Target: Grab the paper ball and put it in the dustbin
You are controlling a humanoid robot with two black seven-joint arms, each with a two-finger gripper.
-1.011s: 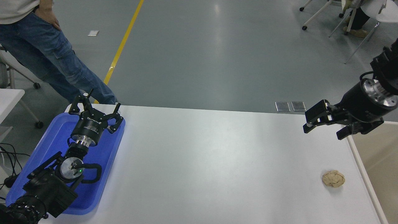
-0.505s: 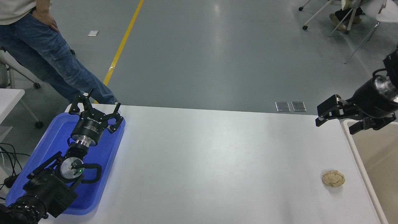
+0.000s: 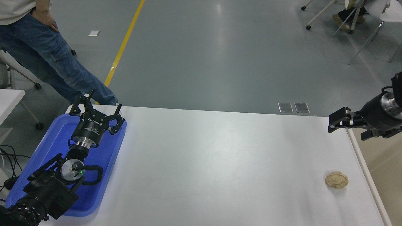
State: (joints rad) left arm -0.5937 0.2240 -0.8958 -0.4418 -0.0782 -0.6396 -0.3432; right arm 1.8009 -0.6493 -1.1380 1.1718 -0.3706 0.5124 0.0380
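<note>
The paper ball point(image 3: 336, 180), a tan crumpled wad, lies on the white table point(image 3: 220, 163) near its right edge. Just right of the table stands the cream dustbin point(image 3: 388, 171), seen only by its rim and inner wall at the picture's right side. My right gripper point(image 3: 346, 133) hangs open and empty above the table's far right corner and the bin's rim, well beyond the ball. At the lower left, my left gripper point(image 3: 95, 110) stays parked and open over the blue tray point(image 3: 47, 147).
A person in blue jeans point(image 3: 53, 59) stands at the table's far left corner. Chair legs and a seated person's feet point(image 3: 342, 18) show at the top right. A small side table point(image 3: 9, 97) and cables sit at the left edge.
My right gripper has drawn back to the right, from over the table's far right part to above the dustbin's rim. The ball and the left arm have not moved.
</note>
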